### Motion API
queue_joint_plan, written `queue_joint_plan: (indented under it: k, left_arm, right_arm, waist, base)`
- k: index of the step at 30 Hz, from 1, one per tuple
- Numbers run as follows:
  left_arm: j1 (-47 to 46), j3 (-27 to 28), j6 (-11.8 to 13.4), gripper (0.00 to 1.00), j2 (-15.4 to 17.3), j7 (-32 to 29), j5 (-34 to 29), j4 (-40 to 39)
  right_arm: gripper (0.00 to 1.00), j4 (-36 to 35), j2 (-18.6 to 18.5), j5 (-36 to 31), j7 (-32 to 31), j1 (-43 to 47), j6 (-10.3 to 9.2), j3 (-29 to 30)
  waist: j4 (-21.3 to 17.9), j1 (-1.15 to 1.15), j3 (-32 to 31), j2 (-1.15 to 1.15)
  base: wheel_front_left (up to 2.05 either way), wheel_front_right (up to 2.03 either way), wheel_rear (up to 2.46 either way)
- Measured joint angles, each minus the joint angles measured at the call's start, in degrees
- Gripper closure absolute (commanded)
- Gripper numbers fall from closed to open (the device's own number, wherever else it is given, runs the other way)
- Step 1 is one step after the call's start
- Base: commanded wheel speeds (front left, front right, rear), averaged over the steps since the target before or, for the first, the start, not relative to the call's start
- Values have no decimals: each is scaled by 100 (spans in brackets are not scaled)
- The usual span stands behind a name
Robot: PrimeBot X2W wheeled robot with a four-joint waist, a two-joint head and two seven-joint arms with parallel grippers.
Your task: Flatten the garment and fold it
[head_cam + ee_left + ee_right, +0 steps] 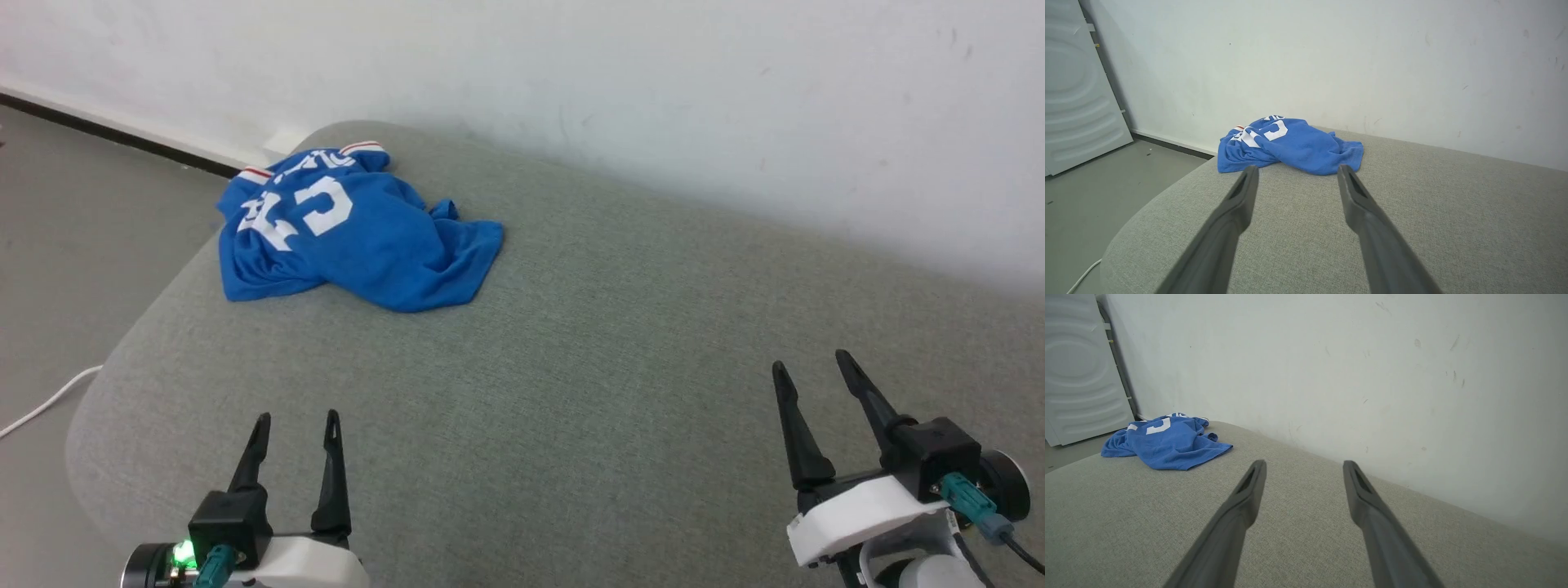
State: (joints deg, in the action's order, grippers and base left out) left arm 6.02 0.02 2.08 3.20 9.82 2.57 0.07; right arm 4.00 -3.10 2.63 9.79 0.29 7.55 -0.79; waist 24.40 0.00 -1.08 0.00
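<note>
- Garment: a crumpled blue heap on the far left corner of the grey cushion, with its left fringe close to the cushion's rounded left edge.
- Left gripper and right gripper: both over the cushion's near side, well apart from the garment. The fingers of each are spread and hold nothing.
- Orientation: the red-and-white striped trim lies at the cushion's far edge, and the plain blue end trails toward the cushion's middle. The white lettering faces up and reads roughly upright from the near side. The long axis appears to run roughly along the cushion's far edge, though folds hide the true outline.
- Risk 1: a tug toward the cushion's left edge would likely drag the heap off onto the floor.
- Risk 2: a pinch into the bunched folds may take several layers, lifting the heap whole rather than spreading it.
- Risk 3: fingers driven too low could snag the cushion's cover.
</note>
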Motion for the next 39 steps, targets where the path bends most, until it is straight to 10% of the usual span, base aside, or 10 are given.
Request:
queue_joint_plan:
  k: [39]
  left_arm:
    - [325, 4, 7, 0, 8, 468, 91, 86]
  right_arm:
    - [0, 220, 2, 98, 454, 0, 0, 46]
  waist:
    - [993, 0, -119, 0]
  base:
    - [0, 0, 0]
